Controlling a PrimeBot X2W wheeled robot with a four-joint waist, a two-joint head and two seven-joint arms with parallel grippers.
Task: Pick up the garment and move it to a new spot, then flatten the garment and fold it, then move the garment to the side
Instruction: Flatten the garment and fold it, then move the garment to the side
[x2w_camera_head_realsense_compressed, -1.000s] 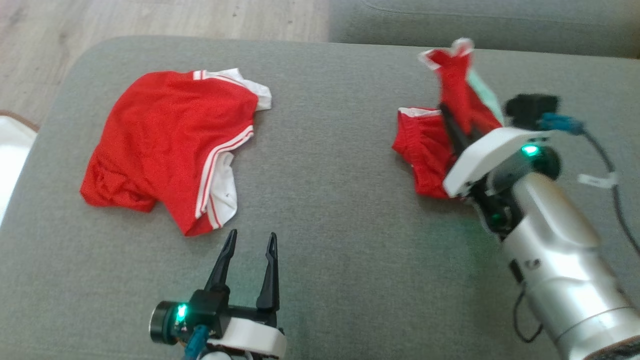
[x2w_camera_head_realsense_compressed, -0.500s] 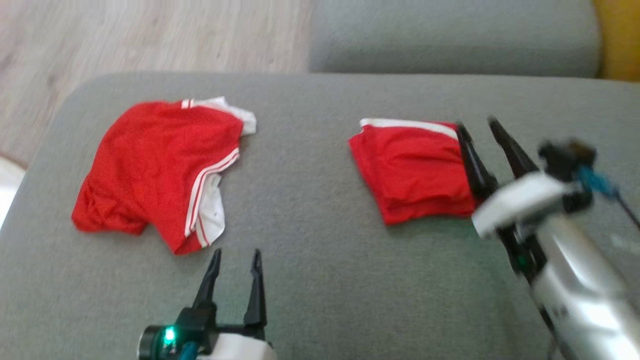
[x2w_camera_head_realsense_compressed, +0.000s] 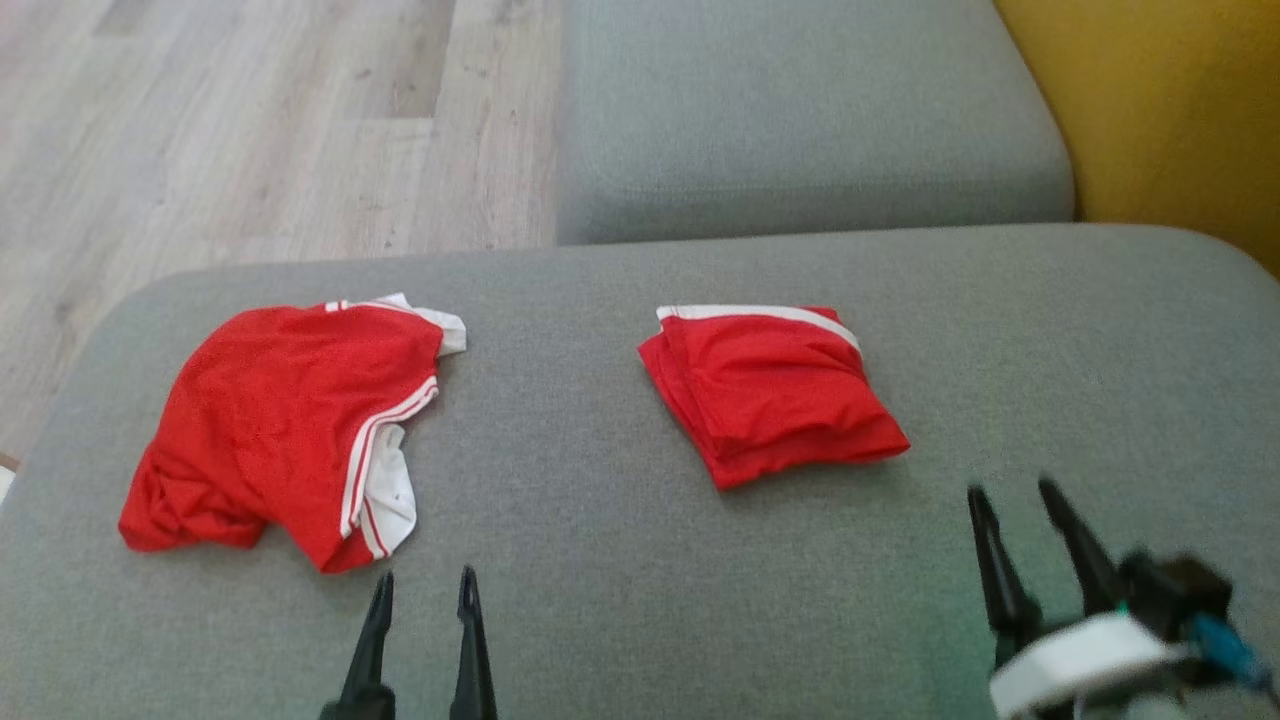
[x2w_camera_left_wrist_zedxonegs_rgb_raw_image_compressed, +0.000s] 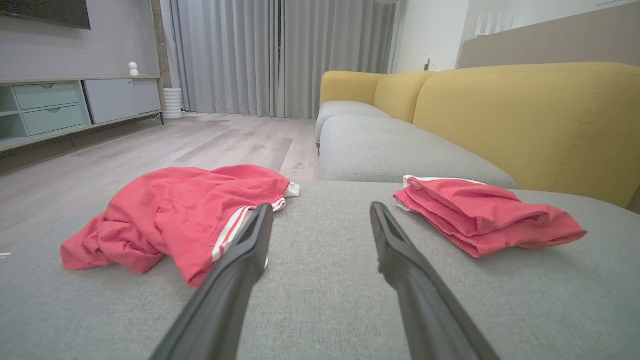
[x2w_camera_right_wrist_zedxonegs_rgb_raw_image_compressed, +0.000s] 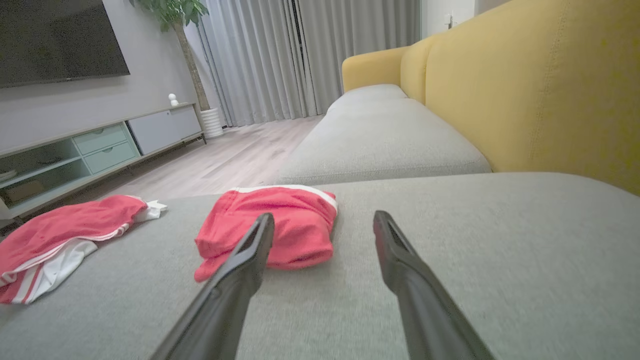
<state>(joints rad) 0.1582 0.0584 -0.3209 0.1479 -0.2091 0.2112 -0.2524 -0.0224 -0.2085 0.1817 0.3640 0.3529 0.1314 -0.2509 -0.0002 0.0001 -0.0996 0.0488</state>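
The folded garment (x2w_camera_head_realsense_compressed: 770, 395) lies up-frame and left of the right hand (x2w_camera_head_realsense_compressed: 1010, 490), the nearer one, open wide and empty.

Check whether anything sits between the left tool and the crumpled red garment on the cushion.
Nothing visible does. The open left tool sits just short of the crumpled red garment, bare grey cushion between; the folded red garment lies off to the right, clear of that path.

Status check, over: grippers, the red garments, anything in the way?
Left gripper open, empty. Right gripper open, empty, just short of the folded garment. Crumpled garment apart, to its left. No obstacle on the grey cushion.
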